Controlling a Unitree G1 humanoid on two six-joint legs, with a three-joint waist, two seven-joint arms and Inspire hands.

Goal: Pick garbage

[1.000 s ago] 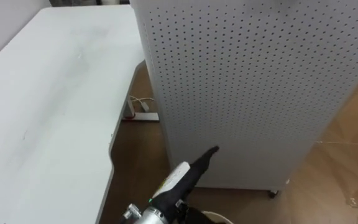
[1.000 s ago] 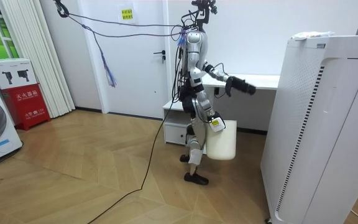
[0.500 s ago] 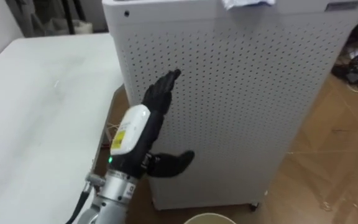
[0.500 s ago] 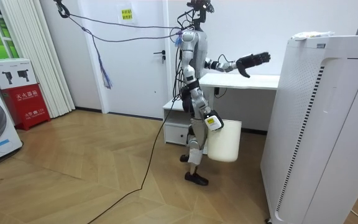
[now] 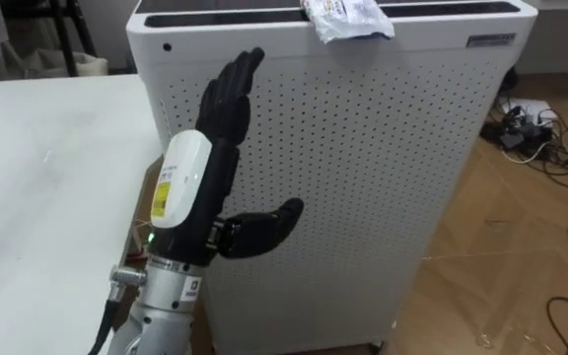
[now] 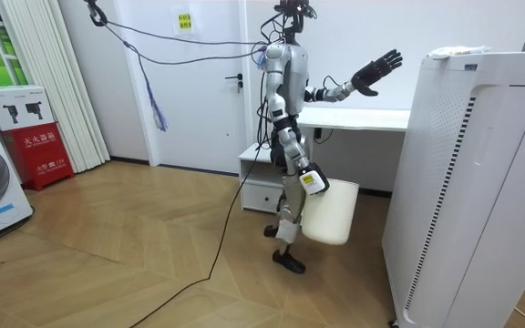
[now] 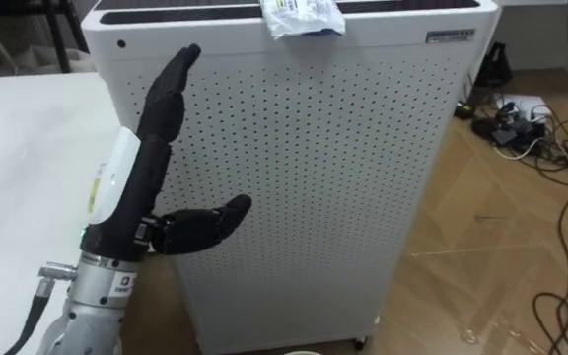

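One crumpled wrapper (image 5: 348,20) lies atop the white perforated unit (image 5: 363,177), up and right of the open, upright left hand (image 5: 220,128); right hand (image 6: 310,180) against a white bin (image 6: 331,214).

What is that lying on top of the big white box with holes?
A crumpled white wrapper lies on the box, at the front edge, overhanging slightly. Behind it the top is dark; whatever is under the wrapper is covered.
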